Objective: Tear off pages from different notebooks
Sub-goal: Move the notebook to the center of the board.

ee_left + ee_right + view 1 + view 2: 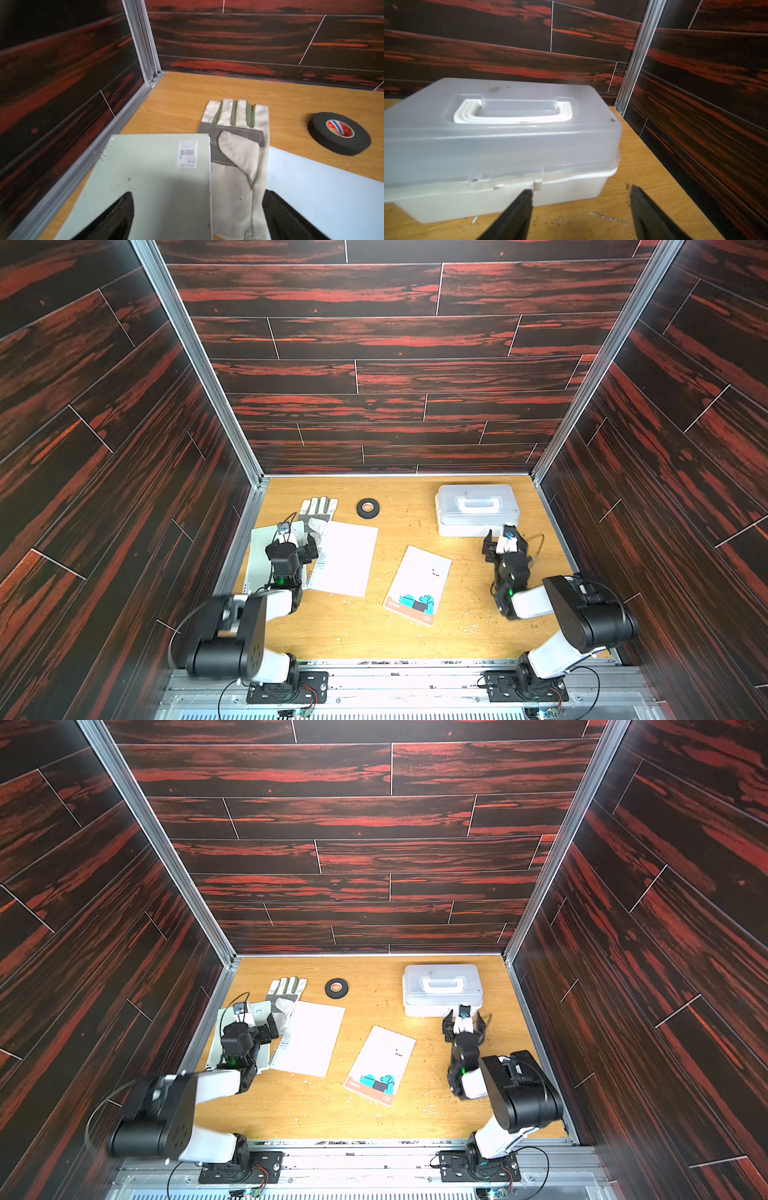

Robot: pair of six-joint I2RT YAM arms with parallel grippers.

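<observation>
Pale green spiral-bound notebook [145, 176] lies just beneath your left pincer [200, 220], long axis running near to far, spiral leftward; it and your right pincer [581, 214] stand apart, empty.

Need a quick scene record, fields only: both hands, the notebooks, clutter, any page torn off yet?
left hand: open, empty, over the green notebook's edge and the glove
right hand: open, empty, facing the plastic box
green notebook: closed, flat by the left wall, barcode label up
white notebook: flat, on the glove's other side
small notebook: closed, mid-table, teal shapes on cover
glove: flat between the green and white notebooks
tape roll: flat, near the back wall
plastic box: lid shut, back right corner
torn pages: none clearly visible
</observation>
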